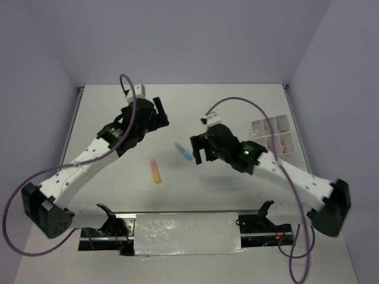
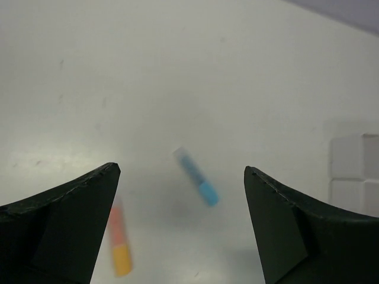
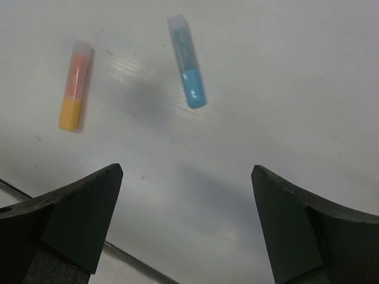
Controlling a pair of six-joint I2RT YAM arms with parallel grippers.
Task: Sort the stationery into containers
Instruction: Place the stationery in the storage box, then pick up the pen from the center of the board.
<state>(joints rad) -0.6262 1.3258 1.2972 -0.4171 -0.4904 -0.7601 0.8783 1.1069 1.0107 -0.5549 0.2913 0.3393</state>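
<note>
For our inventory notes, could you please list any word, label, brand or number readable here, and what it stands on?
None can be read.
The stubby blue marker with a clear cap shows a tiny pale fleck, too small to read.
The stubby orange marker and the white compartmented plastic tray show no print.

The white table point(image 1: 195, 106) bears a blue marker point(image 1: 183, 151), an orange marker point(image 1: 156, 171) and a divided white tray point(image 1: 253, 126).
</note>
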